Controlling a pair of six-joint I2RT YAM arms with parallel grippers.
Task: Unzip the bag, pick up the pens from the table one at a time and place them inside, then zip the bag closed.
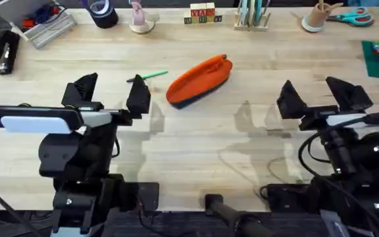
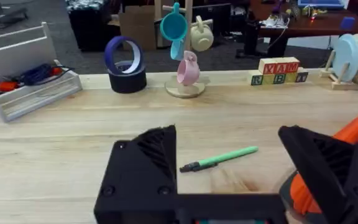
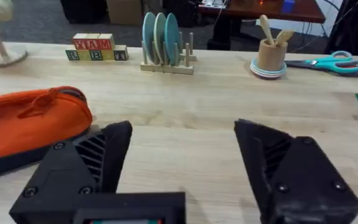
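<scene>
Closest beneath my overhead camera, my left hand (image 1: 110, 97) hovers with its black fingers spread wide apart and nothing between them. At about one o'clock from it, a thin green pen with a dark tip (image 1: 149, 76) lies flat on the light wooden plank tabletop (image 1: 196, 145), just beside the farther left finger. From the left wrist view, the pen (image 2: 218, 159) sits between the two fingers. Beyond it, at three o'clock from the pen, the soft orange pencil pouch with a dark navy underside (image 1: 199, 80) rests near the tabletop's middle. My right hand (image 1: 323, 97) hangs well apart at the pouch's four o'clock, fingers also wide apart and empty.
</scene>
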